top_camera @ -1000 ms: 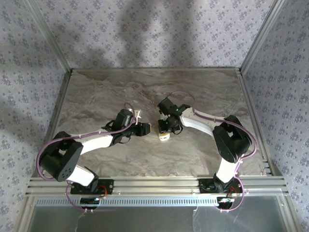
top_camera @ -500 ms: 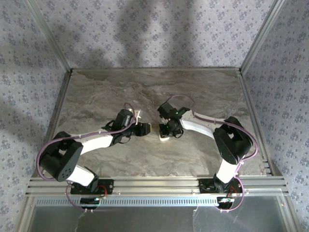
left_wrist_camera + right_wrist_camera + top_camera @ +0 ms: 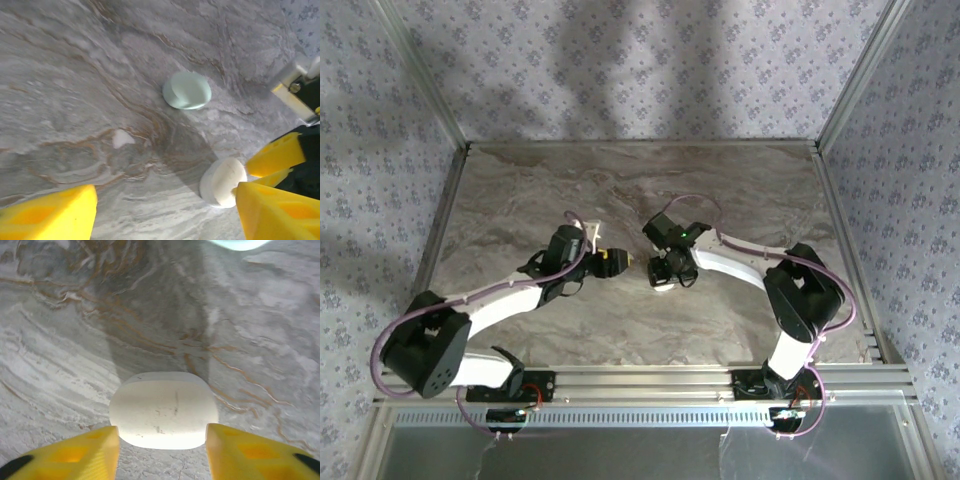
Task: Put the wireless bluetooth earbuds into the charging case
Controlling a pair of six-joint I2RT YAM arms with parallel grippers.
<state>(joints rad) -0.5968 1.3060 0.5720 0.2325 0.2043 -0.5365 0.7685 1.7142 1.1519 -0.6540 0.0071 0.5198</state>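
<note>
Both tools had spread apart since a moment earlier; the left tool had drawn back, the right tool sat right at the white case lying on the surface. Closing off-centre might squirt the smooth case sideways.

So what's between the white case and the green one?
Just bare marble table, in the left wrist view, between the white charging case and the pale green case.

The charging case looks like matt white plastic, faintly scuffed. Beneath it the tabletop is smooth and marble-patterned, with low sheen. Near the case, a pale green pebble looks like smooth plastic.
</note>
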